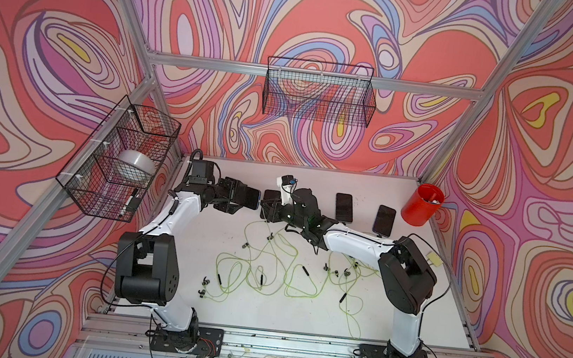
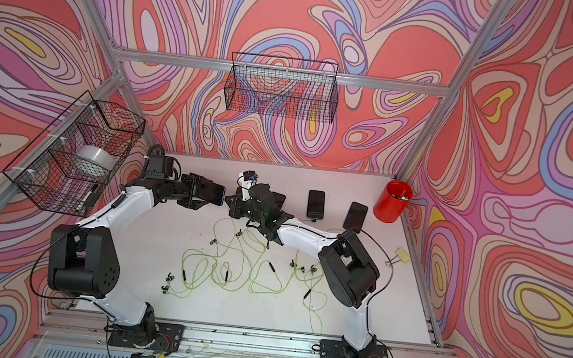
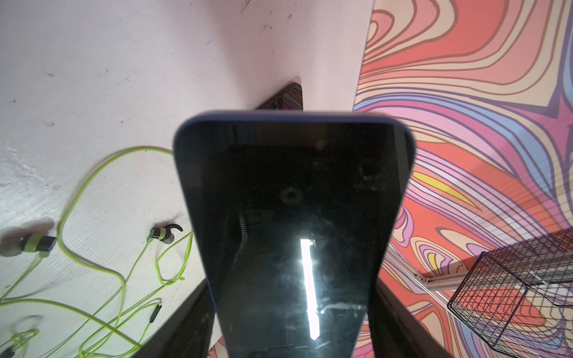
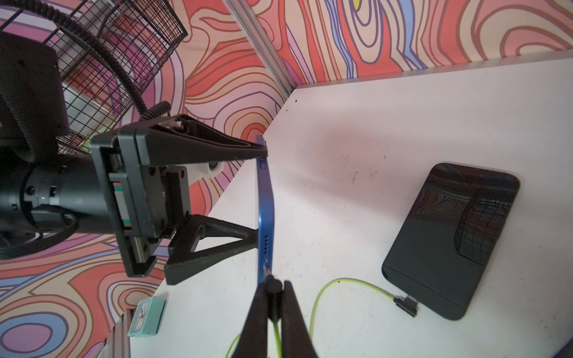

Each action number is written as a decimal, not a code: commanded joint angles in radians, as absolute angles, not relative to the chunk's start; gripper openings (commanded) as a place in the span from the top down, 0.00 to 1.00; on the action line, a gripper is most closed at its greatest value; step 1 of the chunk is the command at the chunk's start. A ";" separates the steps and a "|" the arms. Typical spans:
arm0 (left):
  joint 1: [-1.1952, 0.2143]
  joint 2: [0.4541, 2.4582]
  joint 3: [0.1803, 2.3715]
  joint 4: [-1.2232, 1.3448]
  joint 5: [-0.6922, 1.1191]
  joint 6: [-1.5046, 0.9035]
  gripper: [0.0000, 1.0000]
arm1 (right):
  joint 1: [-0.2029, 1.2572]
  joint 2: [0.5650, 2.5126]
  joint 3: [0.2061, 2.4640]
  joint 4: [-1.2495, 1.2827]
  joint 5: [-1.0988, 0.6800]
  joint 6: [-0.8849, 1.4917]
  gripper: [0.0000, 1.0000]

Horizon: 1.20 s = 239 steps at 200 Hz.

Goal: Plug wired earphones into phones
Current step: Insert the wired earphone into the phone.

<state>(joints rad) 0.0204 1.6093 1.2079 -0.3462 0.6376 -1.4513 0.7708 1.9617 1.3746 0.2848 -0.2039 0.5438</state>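
Scuffed white tabletop [image 1: 262,316], messy tangle of yellow-green earphones [image 1: 261,279] mid-table, a few phones [image 1: 344,207] flat along the back, red cup [image 1: 422,204] in the far right corner.

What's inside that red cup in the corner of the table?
Inside the red cup a few small white bits show, too small to identify. The cup's own wall hides most of its bottom, so anything lower down cannot be seen.

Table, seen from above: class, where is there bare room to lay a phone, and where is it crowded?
Bare: the back strip of the table between the phones and the wall; the front strip between the earphones and the rail; the corner outside the right arm. Crowded: the centre, covered by tangled earphones.
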 commanded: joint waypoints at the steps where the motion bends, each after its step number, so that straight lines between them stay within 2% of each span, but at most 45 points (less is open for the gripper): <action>1: -0.003 1.566 1.209 -0.332 0.727 -1.465 1.00 | 0.773 1.992 1.421 0.247 -0.189 0.528 1.00; 97: -0.006 1.588 1.236 -0.313 0.777 -1.489 1.00 | 0.772 1.979 1.424 0.120 -0.173 0.421 1.00; 162: -0.014 1.608 1.226 -0.310 0.804 -1.473 1.00 | 0.772 1.974 1.401 0.220 -0.269 0.413 1.00; 239: -0.056 1.661 1.232 -0.279 0.867 -1.424 1.00 | 0.773 1.987 1.418 0.222 -0.264 0.403 1.00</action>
